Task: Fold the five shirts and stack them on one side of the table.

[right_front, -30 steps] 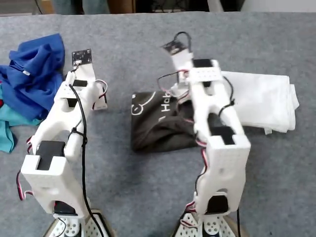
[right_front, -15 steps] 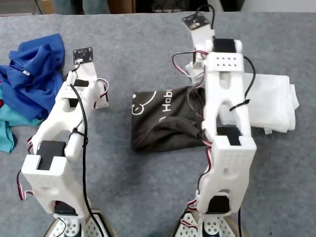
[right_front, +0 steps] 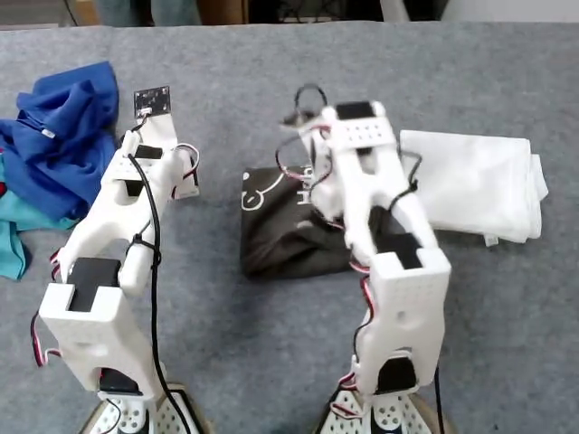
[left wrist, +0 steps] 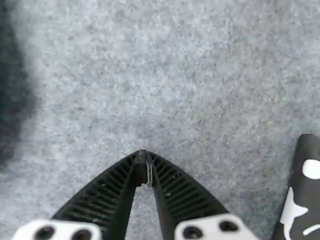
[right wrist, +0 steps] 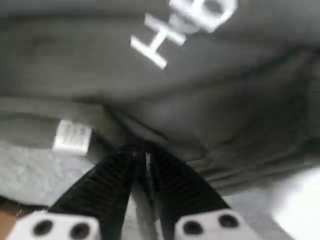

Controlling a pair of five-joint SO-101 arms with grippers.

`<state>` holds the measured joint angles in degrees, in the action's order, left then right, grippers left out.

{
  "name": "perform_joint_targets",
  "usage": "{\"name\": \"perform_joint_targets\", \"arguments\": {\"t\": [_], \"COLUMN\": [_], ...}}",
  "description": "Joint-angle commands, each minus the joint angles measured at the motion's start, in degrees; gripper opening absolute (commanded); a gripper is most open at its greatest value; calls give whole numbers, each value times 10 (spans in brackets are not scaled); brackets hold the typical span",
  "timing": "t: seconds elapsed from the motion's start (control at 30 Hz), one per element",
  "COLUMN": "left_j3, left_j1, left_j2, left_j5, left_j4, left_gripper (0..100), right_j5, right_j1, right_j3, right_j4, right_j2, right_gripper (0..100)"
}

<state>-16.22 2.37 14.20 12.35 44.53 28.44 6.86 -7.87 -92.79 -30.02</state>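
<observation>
The black shirt lies in the middle of the table. It is gathered into a rough rectangle but is still rumpled, so I judge its fold as not finished. Just beside it on the right lies the white shirt, folded flat and neat; this looks like the beginning of the stack and the only shirt fully done. Well apart from the black shirt, on its left, a blue shirt lies crumpled in a heap on top of a teal shirt. A small sliver of red shows at the edge there, and I cannot tell if it is the fifth shirt. The right gripper is directly over the black shirt, near its printed letters, with its jaws closed together. Whether a pinch of cloth is between them I cannot tell. The left gripper is over bare table to the left of the black shirt, closed on nothing. So about one shirt is ready, one is in work, and the heap is still untouched.
</observation>
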Motion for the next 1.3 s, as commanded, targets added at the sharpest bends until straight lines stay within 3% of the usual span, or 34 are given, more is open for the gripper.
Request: {"name": "perform_joint_targets", "arguments": {"t": [0.0, 0.23, 0.33, 0.47, 0.63, 0.77, 1.0, 1.13, 1.27], "left_j3": [20, 25, 68, 131, 108, 118, 211, 211, 211], "left_j1": [-7, -35, -80, -164, -225, -232, -222, -227, -225], "left_j2": [-19, -28, -67, -105, -41, 66, 126, 129, 116], "left_j5": [1, -1, 2, 2, 23, 31, 33, 32, 32], "left_j4": [-7, 0, 63, 114, 70, 28, 101, 101, 102], "left_gripper": [29, 29, 29, 29, 29, 29, 29, 29, 29], "right_j5": [32, 91, 92, 89, 71, 32, 32, 30, 33], "right_j1": [-55, -146, -152, -166, -166, -151, -188, -207, -232], "right_j3": [117, 313, 369, 382, 394, 491, 673, 666, 613], "right_j4": [37, 143, 200, 189, 171, 258, 450, 447, 372], "right_j2": [79, 267, 320, 391, 505, 523, 487, 495, 538], "right_gripper": [15, 15, 15, 15, 15, 15, 15, 15, 15]}}
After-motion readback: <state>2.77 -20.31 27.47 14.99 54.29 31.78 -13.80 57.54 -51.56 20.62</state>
